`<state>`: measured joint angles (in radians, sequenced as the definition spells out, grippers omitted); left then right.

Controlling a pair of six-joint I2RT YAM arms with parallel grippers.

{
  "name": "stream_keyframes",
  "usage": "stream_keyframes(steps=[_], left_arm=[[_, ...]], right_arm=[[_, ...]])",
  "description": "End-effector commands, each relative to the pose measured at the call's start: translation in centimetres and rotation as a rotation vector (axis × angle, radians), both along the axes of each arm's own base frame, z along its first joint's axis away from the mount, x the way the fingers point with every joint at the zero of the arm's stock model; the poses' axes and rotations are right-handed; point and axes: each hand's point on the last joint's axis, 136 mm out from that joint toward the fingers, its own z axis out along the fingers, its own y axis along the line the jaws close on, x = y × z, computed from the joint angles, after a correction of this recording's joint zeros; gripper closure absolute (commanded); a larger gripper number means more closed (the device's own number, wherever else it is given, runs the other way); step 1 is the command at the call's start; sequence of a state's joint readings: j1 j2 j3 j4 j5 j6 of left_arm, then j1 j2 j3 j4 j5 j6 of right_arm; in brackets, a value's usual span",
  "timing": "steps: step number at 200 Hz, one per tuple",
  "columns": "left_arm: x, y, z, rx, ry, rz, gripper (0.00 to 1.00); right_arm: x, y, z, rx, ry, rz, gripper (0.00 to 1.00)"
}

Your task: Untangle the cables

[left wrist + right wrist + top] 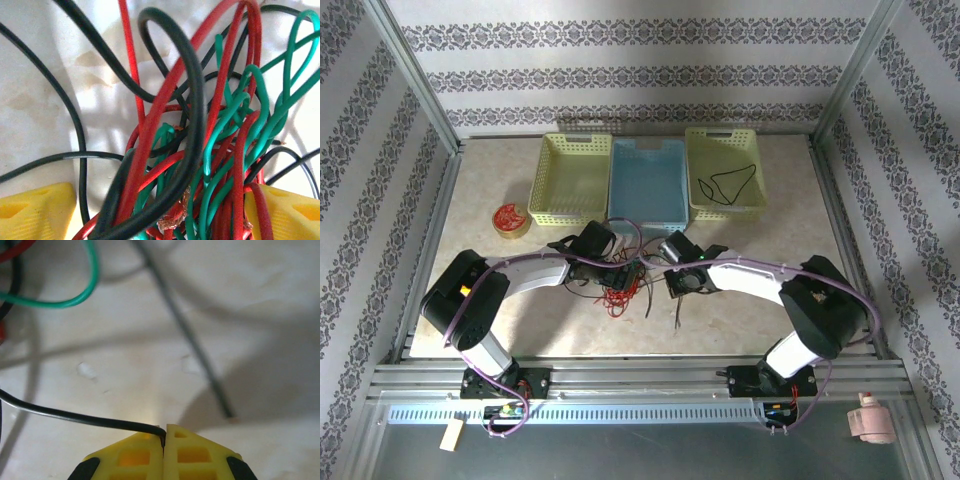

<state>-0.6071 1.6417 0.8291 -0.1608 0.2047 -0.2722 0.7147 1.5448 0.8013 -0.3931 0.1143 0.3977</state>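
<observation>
The cables (200, 125) wear smooth plastic insulation, glossy enough to catch streaks of light. At one frayed end, bare coppery strands (171, 217) glint. The tabletop (485, 190) is a pale, marble-patterned sheet, smooth with a soft sheen. The jaws of the left gripper (160, 215) and the right gripper (164, 439) are matt yellow plastic with moulded hollows. The baskets (572, 180) look like perforated plastic with a dull finish. The frame rails (640, 378) are brushed, silvery metal.
</observation>
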Motion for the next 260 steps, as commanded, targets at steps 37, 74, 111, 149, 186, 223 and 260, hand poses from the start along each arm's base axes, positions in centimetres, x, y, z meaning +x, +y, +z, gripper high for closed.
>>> stream_keyframes(steps=[37, 74, 111, 149, 186, 223, 260], left_arm=[[0.0, 1.5, -2.1, 0.083, 0.025, 0.072, 0.12], [0.0, 2.1, -2.4, 0.109, 0.024, 0.093, 0.12], [-0.1, 2.5, -2.5, 0.122, 0.024, 0.104, 0.12], [-0.4, 3.0, -2.8, 0.125, 0.018, 0.113, 0.11], [-0.4, 3.0, -3.1, 0.129, 0.029, 0.117, 0.11], [-0.4, 3.4, -3.3, 0.136, 0.027, 0.133, 0.09], [-0.6, 3.5, -3.4, 0.136, 0.032, 0.136, 0.09]], right_arm=[[3.7, -6.1, 6.5, -0.075, -0.287, -0.243, 1.0], [4.3, -8.1, 7.7, -0.054, -0.318, -0.334, 1.0], [4.6, -10.6, 8.6, -0.023, -0.333, -0.459, 1.0], [4.7, -14.9, 10.4, 0.024, -0.379, -0.646, 1.0], [4.7, -18.4, 12.0, 0.022, -0.416, -0.755, 1.0], [4.2, -22.0, 14.0, 0.006, -0.479, -0.869, 1.0], [3.9, -25.3, 17.1, 0.062, -0.542, -0.97, 1.0]])
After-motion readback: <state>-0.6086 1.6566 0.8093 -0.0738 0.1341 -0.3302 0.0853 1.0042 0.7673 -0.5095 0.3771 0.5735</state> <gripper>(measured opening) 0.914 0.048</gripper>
